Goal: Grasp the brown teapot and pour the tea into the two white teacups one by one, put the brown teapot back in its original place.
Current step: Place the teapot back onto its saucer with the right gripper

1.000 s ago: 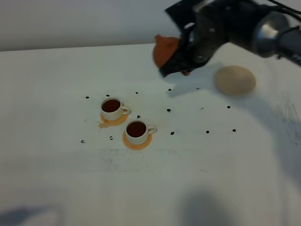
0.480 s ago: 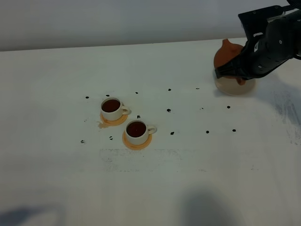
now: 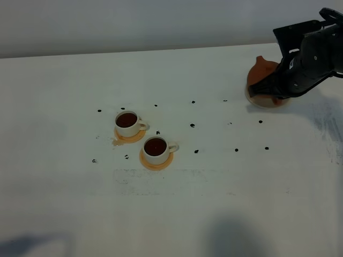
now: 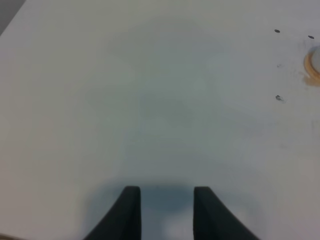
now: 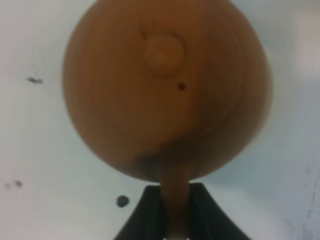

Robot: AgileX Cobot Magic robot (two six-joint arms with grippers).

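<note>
Held just above the pale beige disc (image 3: 256,100) at the bench's (image 3: 171,214) far right, the round clay brown teapot (image 3: 261,70) is upright, knobbed lid up. The right gripper (image 5: 175,220) clamps its loop handle; the left gripper (image 4: 162,212) hangs parted, empty.

This looks like a robot test bench in a lab, not a home or tea room. A broad white table (image 3: 171,214) fills nearly the whole view, meeting a bare grey wall (image 3: 134,21) at 12 o'clock. Small black dots (image 3: 192,125) speckle the middle of the tabletop, some of them at roughly even spacing like markers. A bulky black robot arm (image 3: 316,53) reaches in at 2 o'clock. The only props are a tea set: two white teacups (image 3: 127,123) on orange coasters (image 3: 156,163) left of centre.
</note>
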